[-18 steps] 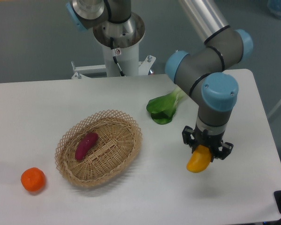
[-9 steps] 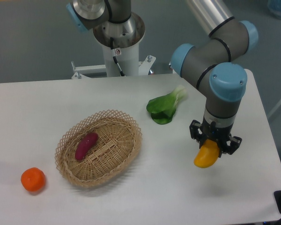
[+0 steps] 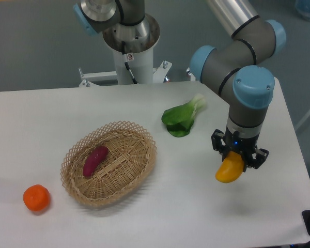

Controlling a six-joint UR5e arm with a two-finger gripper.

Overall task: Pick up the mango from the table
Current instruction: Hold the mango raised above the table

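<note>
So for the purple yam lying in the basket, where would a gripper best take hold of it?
Grip the purple yam across its narrow middle, coming straight down from above. It lies flat and tilted in the wicker basket, whose raised rim blocks side approaches; the fingers should close across its long axis.

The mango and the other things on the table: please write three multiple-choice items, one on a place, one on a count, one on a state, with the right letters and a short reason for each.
1. Where is the purple yam?
A. inside the wicker basket
B. on the table beside the tangerine
C. under the leafy green vegetable

2. How many round orange fruits lie on the table?
A. one
B. two
C. three

3. What is the state of the mango?
A. lying free on the table
B. held in the gripper
C. resting in the basket

Answers:
1 A, the yam lies on the woven bottom of the basket.
2 A, only the tangerine near the left front edge.
3 B, the gripper fingers close around its upper end and its yellow-orange end hangs below them.
</note>
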